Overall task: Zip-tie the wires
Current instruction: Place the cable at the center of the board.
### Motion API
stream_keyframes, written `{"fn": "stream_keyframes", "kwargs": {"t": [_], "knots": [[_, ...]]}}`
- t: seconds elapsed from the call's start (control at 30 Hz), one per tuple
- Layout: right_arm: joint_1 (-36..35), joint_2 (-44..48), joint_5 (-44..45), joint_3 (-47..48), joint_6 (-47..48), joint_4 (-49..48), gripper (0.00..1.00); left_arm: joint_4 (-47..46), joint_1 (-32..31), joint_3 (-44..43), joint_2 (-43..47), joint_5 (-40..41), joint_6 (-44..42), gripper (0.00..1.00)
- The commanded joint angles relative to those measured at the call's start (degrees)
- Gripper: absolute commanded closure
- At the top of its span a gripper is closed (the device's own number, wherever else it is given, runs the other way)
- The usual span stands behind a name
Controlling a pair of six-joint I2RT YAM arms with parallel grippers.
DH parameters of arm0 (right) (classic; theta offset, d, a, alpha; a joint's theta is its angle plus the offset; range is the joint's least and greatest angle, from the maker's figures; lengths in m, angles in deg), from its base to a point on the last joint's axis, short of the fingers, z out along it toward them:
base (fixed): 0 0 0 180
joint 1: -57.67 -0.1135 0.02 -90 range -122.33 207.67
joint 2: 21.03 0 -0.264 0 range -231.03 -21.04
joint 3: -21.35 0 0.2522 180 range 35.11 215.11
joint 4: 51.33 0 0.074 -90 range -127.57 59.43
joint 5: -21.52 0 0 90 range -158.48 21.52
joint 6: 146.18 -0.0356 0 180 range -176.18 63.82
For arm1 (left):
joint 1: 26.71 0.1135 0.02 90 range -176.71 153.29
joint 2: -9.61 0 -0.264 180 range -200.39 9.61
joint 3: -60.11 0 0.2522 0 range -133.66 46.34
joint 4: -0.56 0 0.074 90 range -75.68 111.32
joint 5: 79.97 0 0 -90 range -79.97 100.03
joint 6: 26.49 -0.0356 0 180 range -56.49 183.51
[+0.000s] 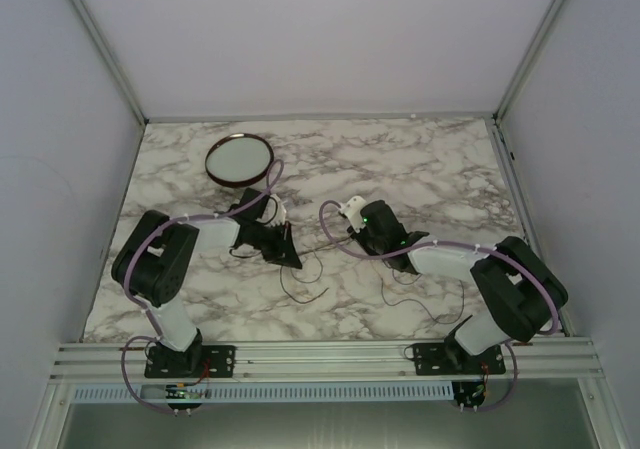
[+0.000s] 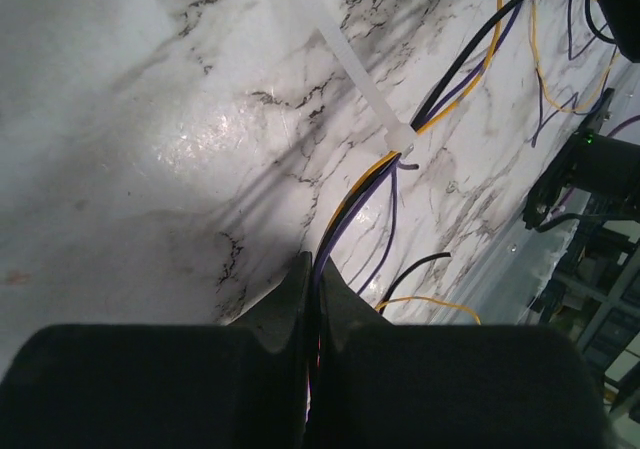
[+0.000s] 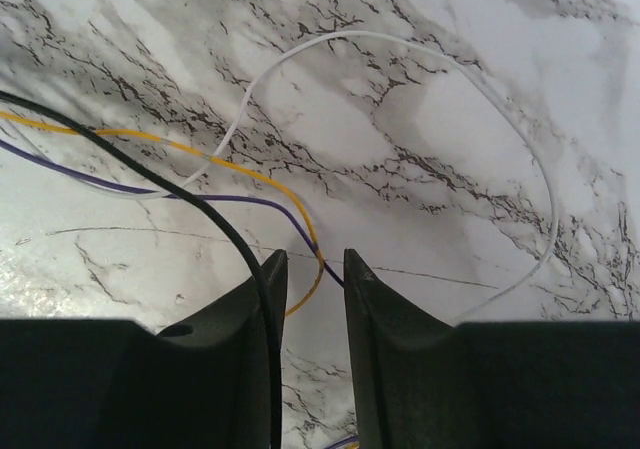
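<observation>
On marble, white zip tie round multicoloured wires, in left jaws; right jaws ajar.

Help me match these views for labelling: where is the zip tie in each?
Top external: too small to make out.
Left wrist: upper centre, zip tie slanting down to the wires.
Right wrist: not in it.
Shared landmark: the marble table.

- The dish sits far left on the tabletop.
- The wires lie mid-tabletop, nearer than the dish and to its right.
- The zip tie wraps around the wires, just beyond the left end effector.
</observation>
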Motion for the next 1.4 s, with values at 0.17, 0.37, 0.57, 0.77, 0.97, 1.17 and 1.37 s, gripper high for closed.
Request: {"fn": "stream_keyframes", "kwargs": {"t": [0.17,0.37,0.57,0.77,0.97,1.17,1.37], "knots": [[1.45,0.25,-5.01,2.91,-0.44,1.17,0.62,2.0,0.32,-2.11,-2.43,2.81,-2.36,0.85],[2.36,3.82,-11.2,4.21,-1.43,4.18,0.48,4.44,0.4,-3.69,-2.06,4.64,-4.05,0.73],[3.67,8.98,-15.79,4.51,-2.86,7.34,0.33,6.75,0.94,-4.04,-1.76,6.74,-5.79,0.66],[7.6,16.08,-18.59,3.71,-6.09,6.06,0.27,7.33,2.0,-3.41,0.81,6.51,-6.25,0.44],[13.59,22.88,-15.93,1.83,-11.24,0.64,0.18,8.11,3.69,-3.57,4.36,5.89,-6.74,0.28],[21.19,26.0,-10.6,0.54,-14.48,-2.39,0.11,7.33,7.48,-3.72,11.62,7.25,-7.21,0.02],[31.17,25.93,-5.26,-3.22,-19.52,-6.34,0.05,1.95,12.47,-2.56,22.56,12.01,-6.47,0.0]]}}
